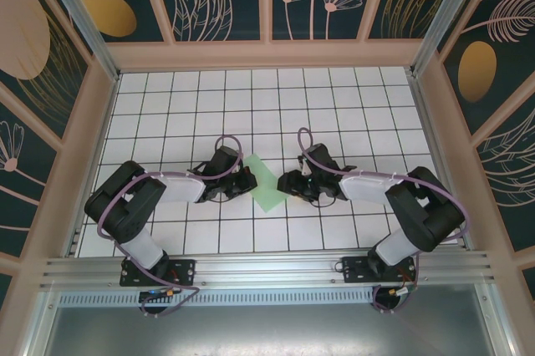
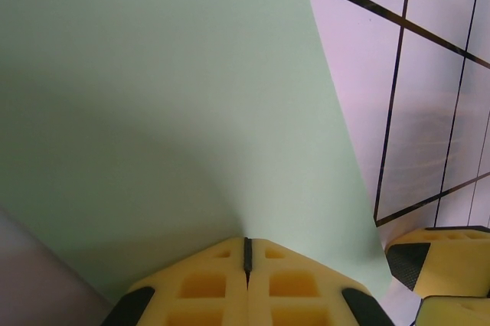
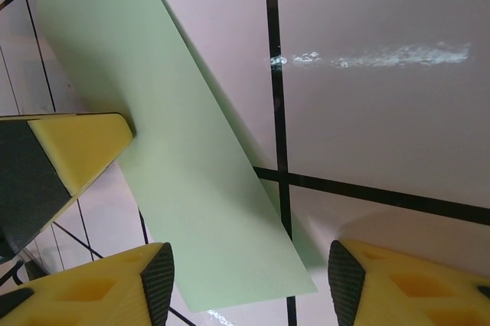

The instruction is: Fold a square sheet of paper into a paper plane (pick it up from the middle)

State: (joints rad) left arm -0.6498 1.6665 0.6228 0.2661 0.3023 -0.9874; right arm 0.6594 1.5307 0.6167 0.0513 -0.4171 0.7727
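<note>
Top external view, frame centre: green paper (image 1: 266,185) lies between left gripper (image 1: 249,179) and right gripper (image 1: 282,181), its side edges hidden beneath them. Left fingers (image 2: 207,280) press down on it; right jaws stand spread, straddling a corner.

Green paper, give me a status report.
Left hand shut, pressing down on the green paper. Right hand open, straddling one corner. Hands close together.
</note>
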